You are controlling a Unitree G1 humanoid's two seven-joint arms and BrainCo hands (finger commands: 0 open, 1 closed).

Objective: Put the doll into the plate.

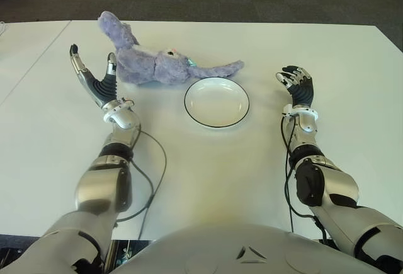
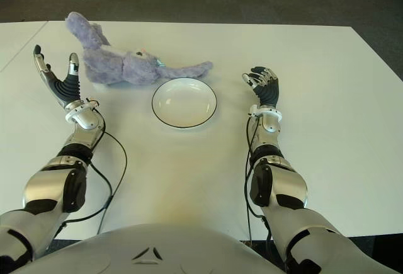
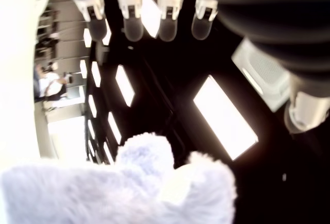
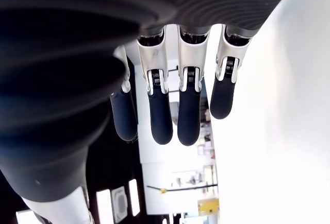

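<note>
Left eye view: white table (image 1: 208, 173), seen from above.
Doll: purple plush doll (image 1: 154, 63) lying on its side toward the far edge, left of centre, just behind the plate.
Plate: white plate (image 1: 216, 101) with dark rim, mid-table, nothing in it.
Left hand (image 1: 94, 79): raised beside the doll's left end, fingers spread wide, holding nothing.
Right hand (image 1: 297, 85): right of the plate, well apart from it, fingers half curled, holding nothing.
</note>
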